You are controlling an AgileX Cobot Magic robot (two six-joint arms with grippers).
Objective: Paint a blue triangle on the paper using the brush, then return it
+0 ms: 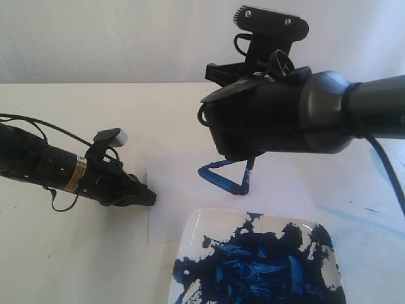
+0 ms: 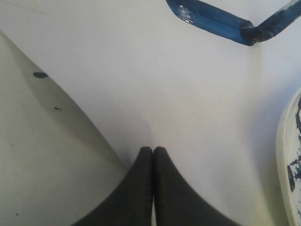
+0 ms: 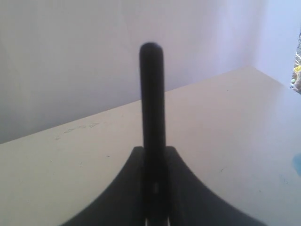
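While right hand [image 3: 153, 157] clamps brush [image 3: 151, 94], tip at blue triangle [image 1: 220, 180] corner, left hand [image 2: 153, 150] closed together over paper [image 2: 141, 70].

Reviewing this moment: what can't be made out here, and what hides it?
The blue triangle: in the exterior view the right arm covers its upper part; in the left wrist view the top edge cuts it off.
The brush: the right wrist view shows only the handle in the right hand; the bristles do not show.
The dish: cut by the exterior view's bottom edge.

Glossy wet blue triangle [image 2: 211, 19] — matt paper [image 2: 141, 84]
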